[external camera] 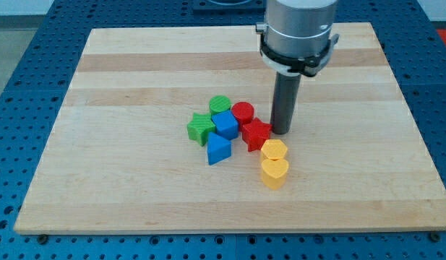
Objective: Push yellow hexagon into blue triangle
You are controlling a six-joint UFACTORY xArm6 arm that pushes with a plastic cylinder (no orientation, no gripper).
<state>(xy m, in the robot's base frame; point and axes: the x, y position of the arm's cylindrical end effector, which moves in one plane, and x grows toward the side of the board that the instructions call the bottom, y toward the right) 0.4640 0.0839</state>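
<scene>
Resting my tip (pixel 282 132) beside red star (pixel 256 133), above yellow hexagon (pixel 274 150)

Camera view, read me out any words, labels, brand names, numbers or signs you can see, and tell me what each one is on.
None: no readable text shows on the wooden board, the coloured blocks such as the yellow hexagon and blue triangle, the arm's grey housing, or the rod ending in my tip, which stands right of the red star.

arm (pixel 298 29) cut off at the view's top.
</scene>
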